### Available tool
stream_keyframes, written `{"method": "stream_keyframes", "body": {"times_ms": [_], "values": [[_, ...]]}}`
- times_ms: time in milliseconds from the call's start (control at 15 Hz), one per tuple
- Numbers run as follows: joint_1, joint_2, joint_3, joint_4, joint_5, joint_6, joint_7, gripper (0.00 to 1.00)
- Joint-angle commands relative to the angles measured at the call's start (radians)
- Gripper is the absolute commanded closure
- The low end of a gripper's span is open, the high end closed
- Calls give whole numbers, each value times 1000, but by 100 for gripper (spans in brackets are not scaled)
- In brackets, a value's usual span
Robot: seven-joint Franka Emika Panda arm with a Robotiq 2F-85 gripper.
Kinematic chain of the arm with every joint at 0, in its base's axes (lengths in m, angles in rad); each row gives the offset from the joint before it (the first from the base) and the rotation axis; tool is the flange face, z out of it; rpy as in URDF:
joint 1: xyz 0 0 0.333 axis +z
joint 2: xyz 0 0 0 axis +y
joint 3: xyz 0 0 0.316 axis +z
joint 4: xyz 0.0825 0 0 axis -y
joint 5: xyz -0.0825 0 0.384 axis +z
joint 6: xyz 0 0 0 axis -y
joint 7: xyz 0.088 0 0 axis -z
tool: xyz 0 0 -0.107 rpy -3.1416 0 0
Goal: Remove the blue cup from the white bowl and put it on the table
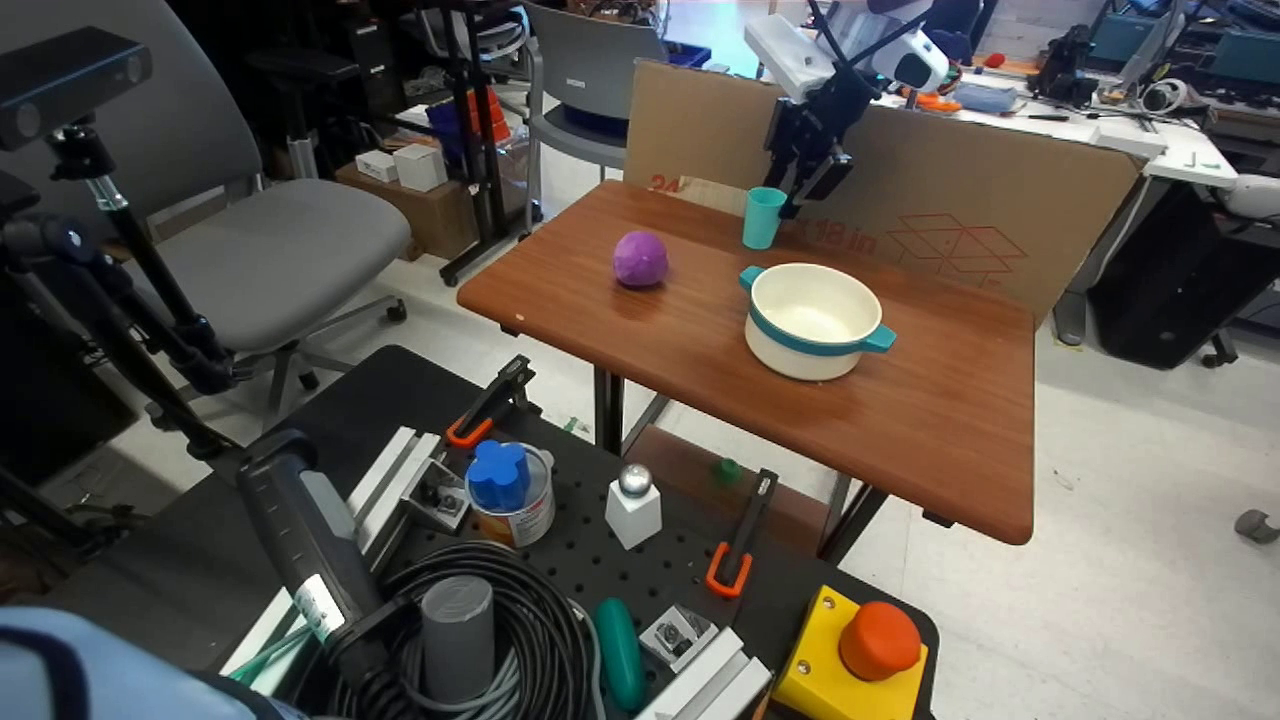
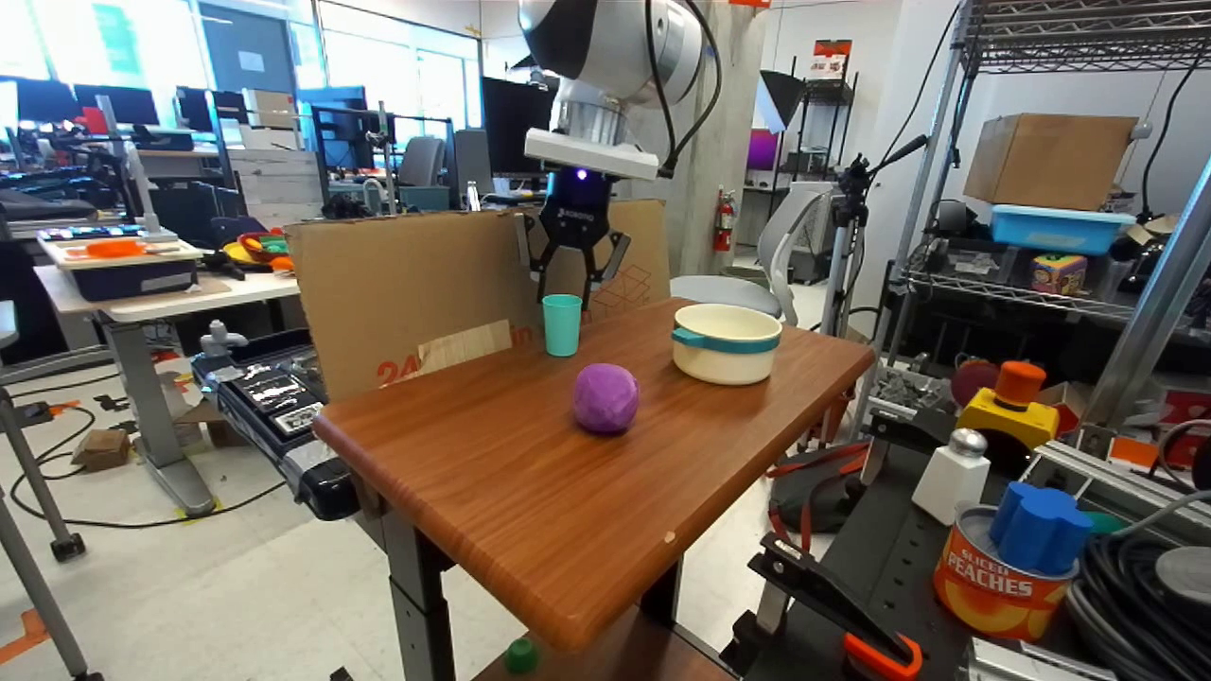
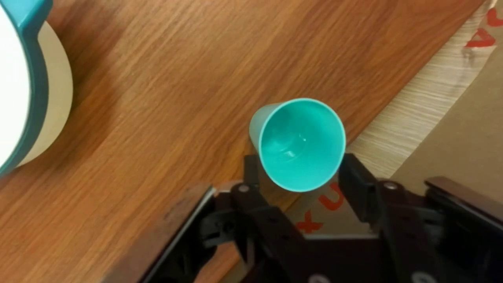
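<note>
Task looks nearly finished. Blue cup (image 3: 302,145) is out of the white bowl (image 1: 795,360) and standing upright on the table (image 2: 492,454), near the back edge by the cardboard (image 1: 700,125), visible gap between it and the bowl in both exterior views. So removal: done. Placement: done too as far as I can judge; base reads as resting on the wood, though the contact line itself isn't crisp. Gripper (image 2: 565,288) is low at the cup's rim, jaws spread; wrist view has the fingers (image 3: 357,188) one either side of the rim with what looks like a slim gap each, so I read it as not clamped on anything. Can't tell how deep the tips reach alongside the wall, or whether one brushes it. Left to do: back the gripper off straight up, no sideways drift. Main risk I see is a finger catching the rim and tipping the cup; it's probably light and the edge is close, so a nudge toward the cardboard could drop it off. Purple ball (image 2: 606,399) sits apart on the same top, shouldn't matter.
</note>
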Motion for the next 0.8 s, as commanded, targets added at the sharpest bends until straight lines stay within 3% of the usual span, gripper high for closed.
{"method": "stream_keyframes", "body": {"times_ms": [0,133,333,533,600,667,733], "values": [[24,-89,-11,-90,-47,-42,-31,13],[42,-164,-20,-169,-87,-44,-42,1],[56,-328,-28,-329,-161,-39,-75,0],[11,-489,8,-486,-140,-5,-234,0],[13,-535,-11,-522,-168,-63,-229,0],[25,-411,-4,-392,-151,-41,-177,0],[17,-460,-4,-439,-153,-52,-196,0]]}}
